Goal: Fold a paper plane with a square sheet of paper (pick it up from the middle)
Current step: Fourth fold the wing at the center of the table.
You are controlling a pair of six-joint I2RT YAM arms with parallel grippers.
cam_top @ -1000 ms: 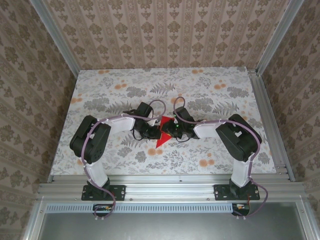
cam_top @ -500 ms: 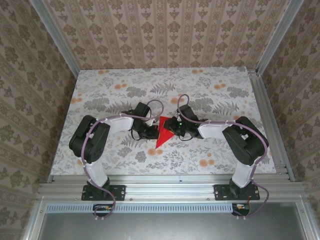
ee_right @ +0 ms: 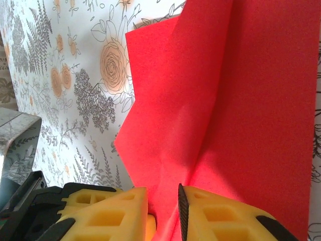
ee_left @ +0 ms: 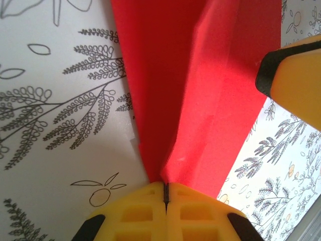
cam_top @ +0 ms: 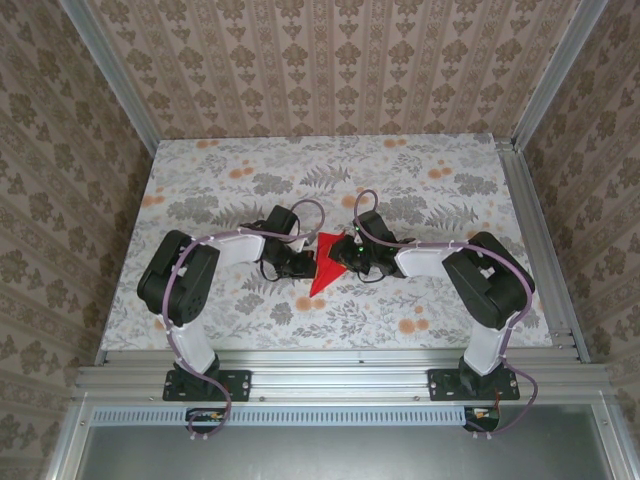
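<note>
Left wrist view: sheet of paper point(ee_left: 200, 100) part-folded, folds remaining; left jaws pinch it, right jaws slightly parted.

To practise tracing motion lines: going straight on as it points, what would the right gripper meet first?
The red paper, lying below its parted jaws; the left gripper seems to lie beyond, depth unclear.

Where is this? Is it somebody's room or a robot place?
Probably a robot test booth, not a home: patterned walls box in a flowery table, a metal frame edges it, and two bolted-down robot arms handle red paper.
</note>
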